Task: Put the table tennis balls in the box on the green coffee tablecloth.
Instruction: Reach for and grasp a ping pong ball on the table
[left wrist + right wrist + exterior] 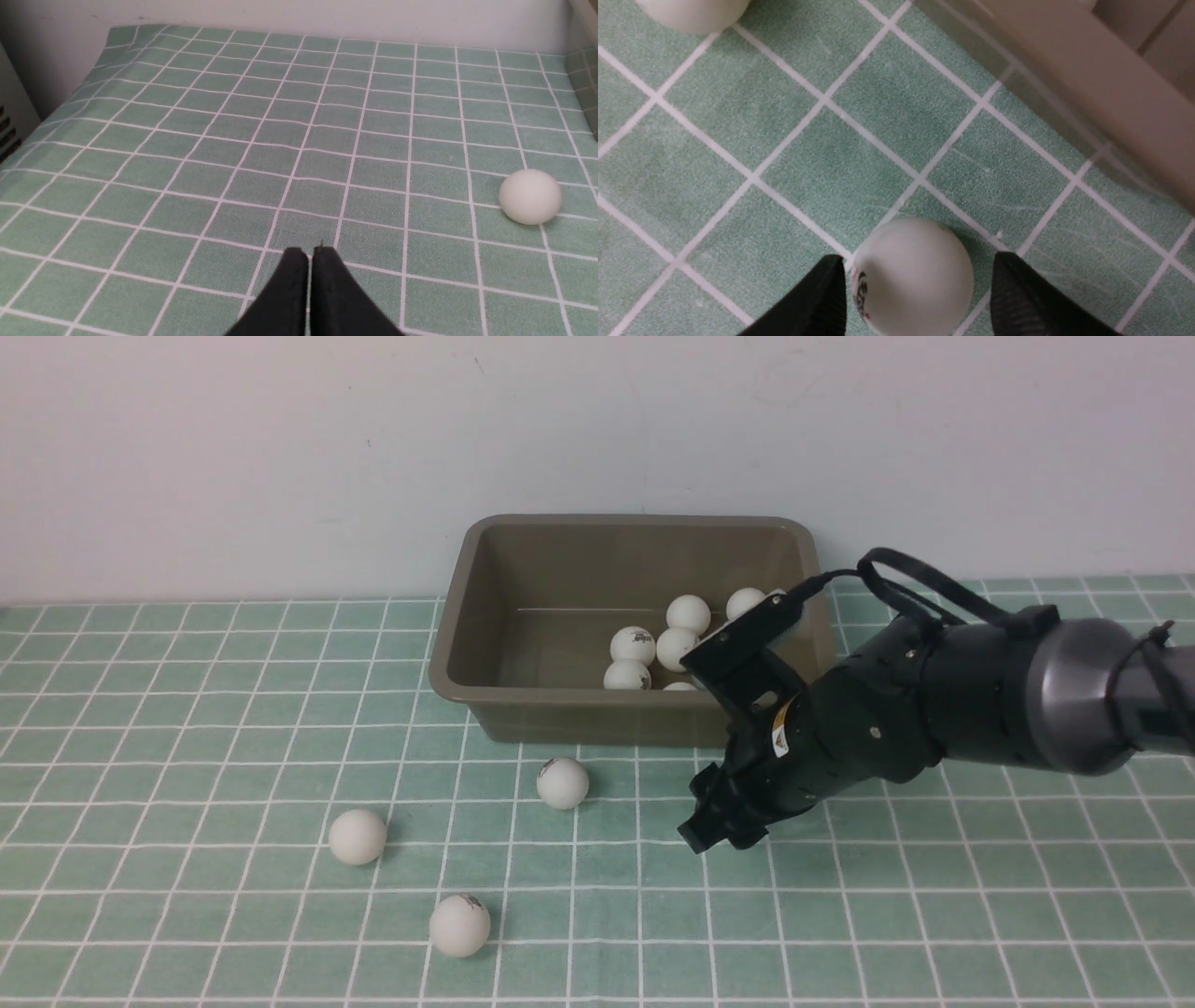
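The olive-brown box (560, 714) stands at the back of the green coffee tablecloth (187, 709) and holds several table tennis balls (633, 645). Three more balls lie on the cloth in front of it (563, 782), (358, 836), (459, 925). My right gripper (714, 831) is low over the cloth by the box's front wall. In the right wrist view it (919, 280) is open around a logo-marked ball (913, 275), and cloth shows between this ball and one finger. That ball is hidden in the front view. My left gripper (310, 252) is shut and empty, with a ball (530, 196) off to one side.
The box's front wall (1087, 84) runs close beside the right gripper. Another ball (691, 11) lies a few squares beyond the fingertips. A white wall rises behind the cloth (280, 448). The cloth's far edge (112, 32) shows in the left wrist view.
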